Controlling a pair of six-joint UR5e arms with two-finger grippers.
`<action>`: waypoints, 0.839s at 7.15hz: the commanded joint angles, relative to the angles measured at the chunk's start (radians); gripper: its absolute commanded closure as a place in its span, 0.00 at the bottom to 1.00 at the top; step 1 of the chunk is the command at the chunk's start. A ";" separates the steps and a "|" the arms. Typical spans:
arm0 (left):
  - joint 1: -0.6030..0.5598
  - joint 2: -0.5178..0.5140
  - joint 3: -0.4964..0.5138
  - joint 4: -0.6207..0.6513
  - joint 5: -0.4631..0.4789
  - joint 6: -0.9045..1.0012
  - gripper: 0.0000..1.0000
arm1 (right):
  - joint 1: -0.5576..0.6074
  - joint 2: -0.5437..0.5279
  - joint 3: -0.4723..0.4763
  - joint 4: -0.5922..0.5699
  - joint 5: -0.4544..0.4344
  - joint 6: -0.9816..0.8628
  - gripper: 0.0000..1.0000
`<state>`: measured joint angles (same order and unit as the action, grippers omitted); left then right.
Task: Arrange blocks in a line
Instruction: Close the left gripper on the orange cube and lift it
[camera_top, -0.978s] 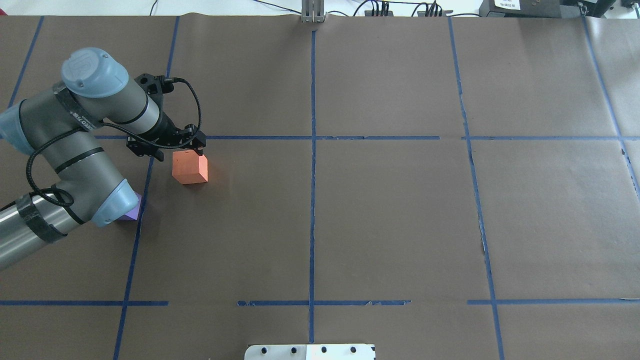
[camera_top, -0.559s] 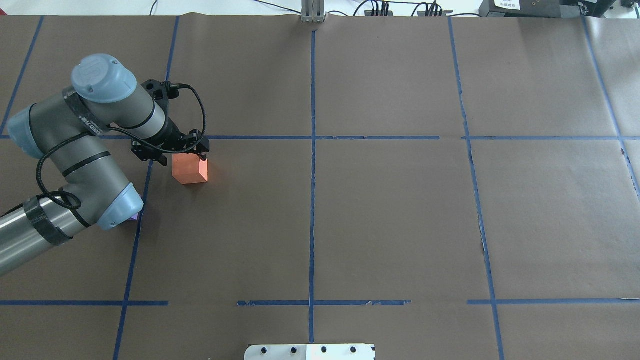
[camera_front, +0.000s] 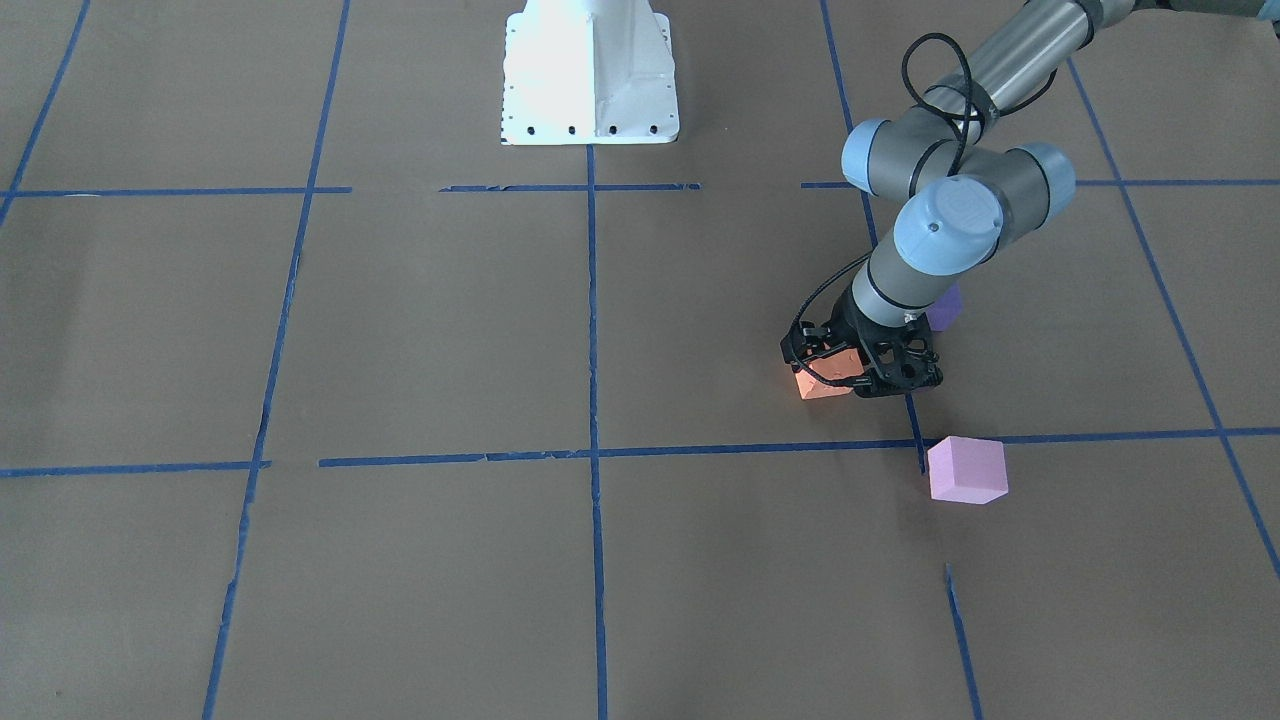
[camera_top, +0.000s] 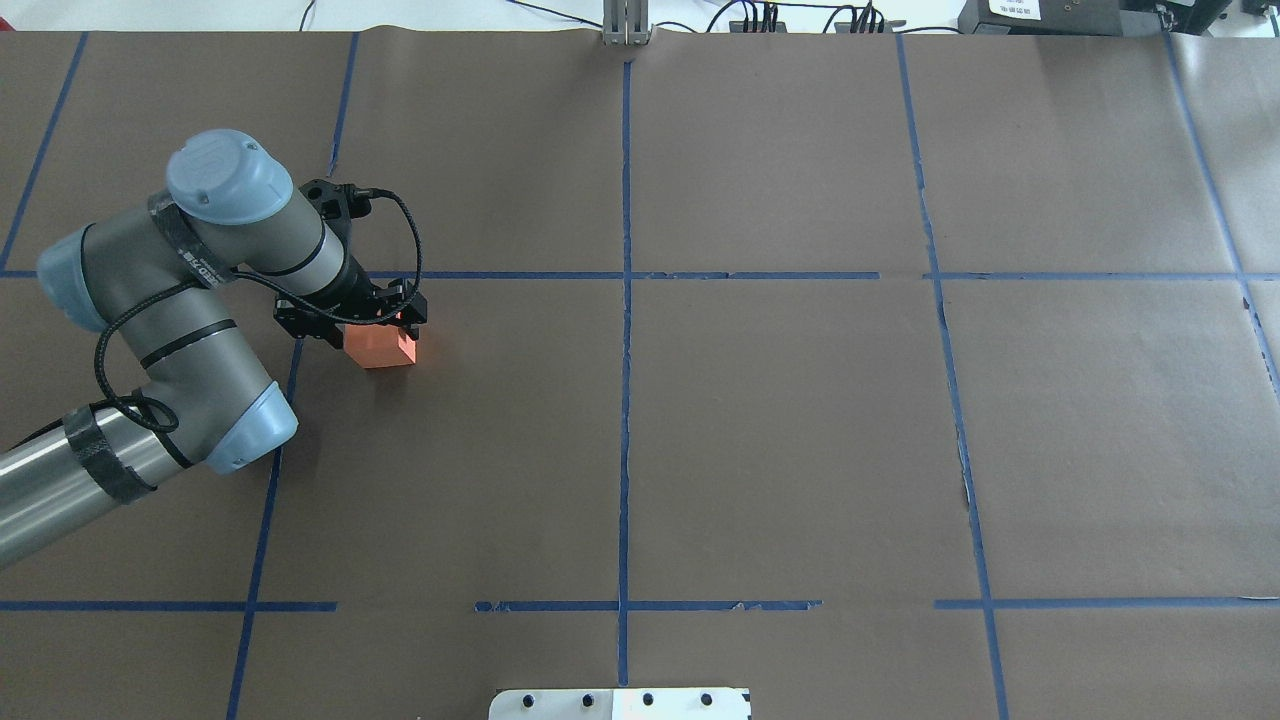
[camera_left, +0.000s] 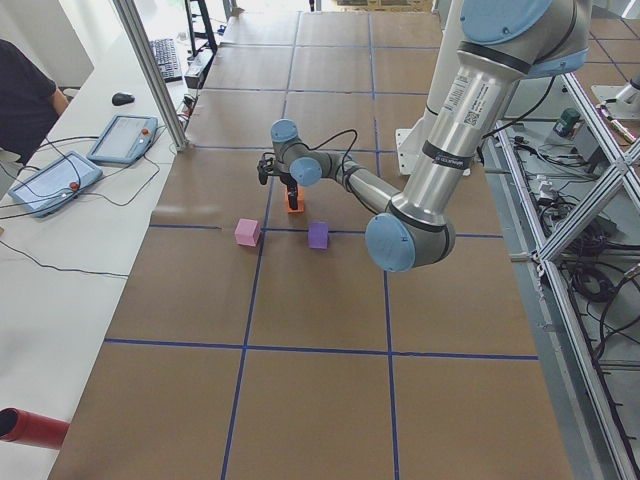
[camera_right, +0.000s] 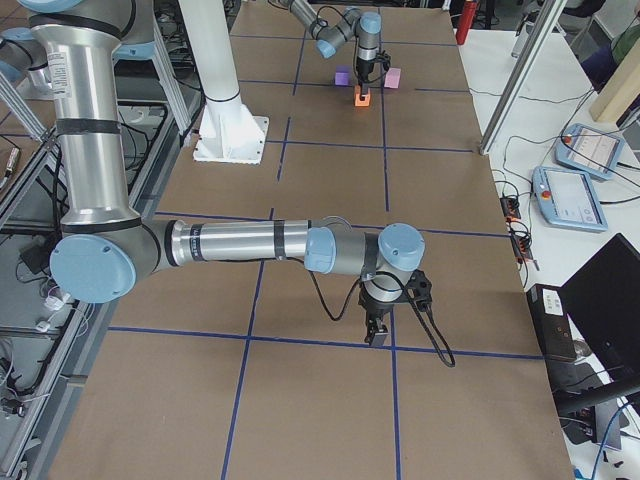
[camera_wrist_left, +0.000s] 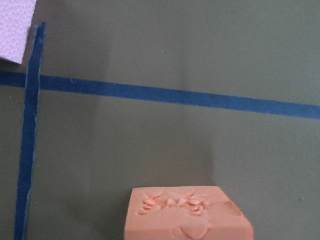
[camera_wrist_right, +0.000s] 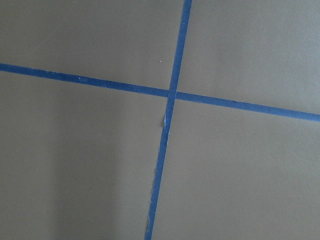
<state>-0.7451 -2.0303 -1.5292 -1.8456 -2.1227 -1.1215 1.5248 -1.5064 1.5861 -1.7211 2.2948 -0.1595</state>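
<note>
"Which step is this?"

"Grasp 1 of 3. The left gripper straddles the orange block, fingers spread, not pinching yet."

"And next?"

"Probably pinch, lift, and line it up with the pink block, at its 4 o'clock from the operators' side."

Silver arms, pale-blue caps, black cables
</note>
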 joint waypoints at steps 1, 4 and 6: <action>0.007 -0.005 0.012 -0.001 -0.002 0.002 0.17 | 0.000 0.000 0.000 0.000 0.000 0.000 0.00; 0.001 -0.001 -0.012 -0.001 -0.002 0.011 0.77 | 0.000 0.000 0.000 0.000 0.000 0.000 0.00; -0.078 0.015 -0.119 0.069 -0.011 0.053 0.79 | 0.000 0.000 0.000 0.000 0.000 0.000 0.00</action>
<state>-0.7745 -2.0228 -1.5861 -1.8272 -2.1299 -1.1007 1.5248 -1.5064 1.5862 -1.7211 2.2948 -0.1595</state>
